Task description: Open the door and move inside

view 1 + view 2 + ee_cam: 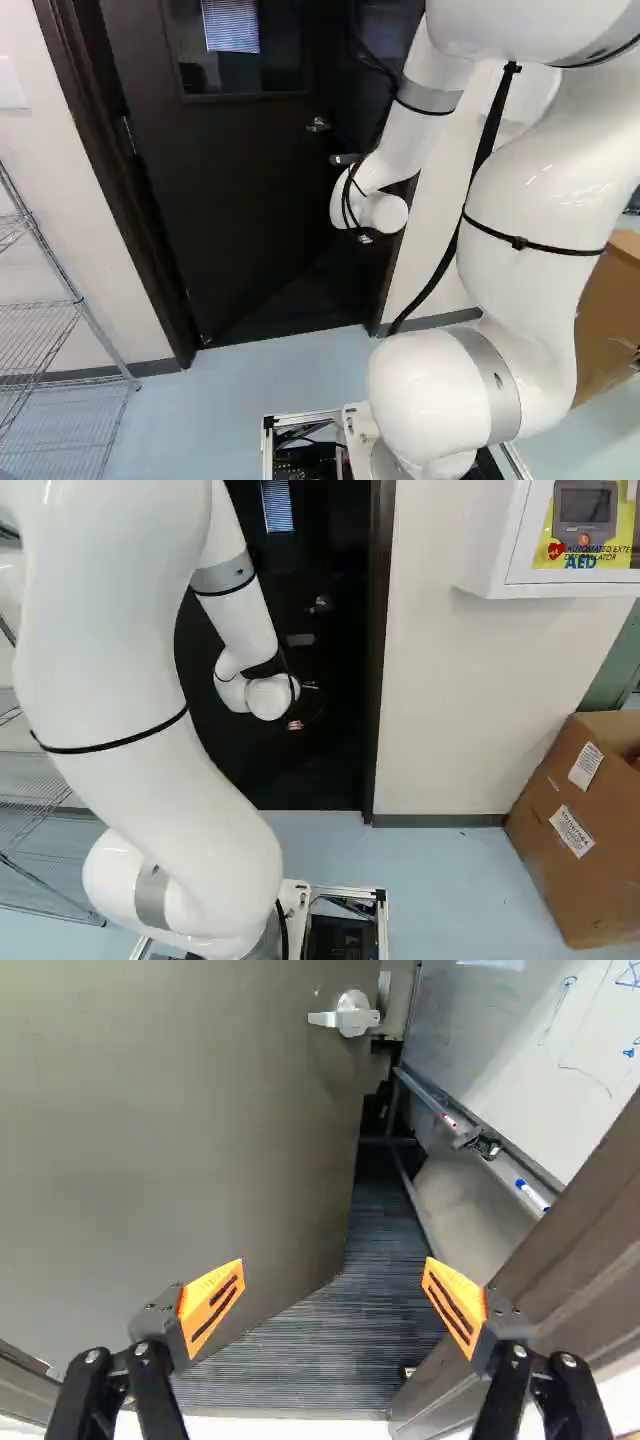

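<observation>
Though partly open, not wide enough for driving inside, by the look of the gap. Ahead of the arm: the big dark door (230, 180), tilted inward, with its hinges on the left side in the left base view. On the gripper (334, 1270), both fingers wide apart, with nothing held between them. Past the gap, a dark floor with lines (300, 1360) and a whiteboard (520, 1040).

Likely heavy and stiff, not bendy at all. Maybe a springy push back too, so push slow and steady, and don't let go too soon. Best place for pushing: the flat face near the free edge, under the shiny lever handle (345, 1015), far from the hinges. Easier to swing from there. Probably no need to turn the lever handle, with the door off its latch. Likely hard, slippery metal, so easy to slide off. Mind the door frame (570, 1250) too, near one finger in the wrist view.
</observation>
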{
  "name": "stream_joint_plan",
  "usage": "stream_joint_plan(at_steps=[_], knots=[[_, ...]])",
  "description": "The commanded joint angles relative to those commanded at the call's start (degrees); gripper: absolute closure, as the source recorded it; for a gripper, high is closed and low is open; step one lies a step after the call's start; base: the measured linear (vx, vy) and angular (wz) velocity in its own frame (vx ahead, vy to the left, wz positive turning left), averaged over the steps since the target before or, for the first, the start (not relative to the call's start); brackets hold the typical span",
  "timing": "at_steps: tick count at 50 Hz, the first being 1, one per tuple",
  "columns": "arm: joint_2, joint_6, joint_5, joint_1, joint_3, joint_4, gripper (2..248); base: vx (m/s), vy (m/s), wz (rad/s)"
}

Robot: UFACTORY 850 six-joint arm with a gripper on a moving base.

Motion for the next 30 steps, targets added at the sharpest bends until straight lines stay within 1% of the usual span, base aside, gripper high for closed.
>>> stream_joint_plan(at_steps=[10,30], knots=[[2.8,0.0,0.0,-0.4,3.0,0.9,3,0.0,0.0,0.0],[8.7,0.0,0.0,-1.5,9.1,1.0,3,0.0,0.0,0.0]])
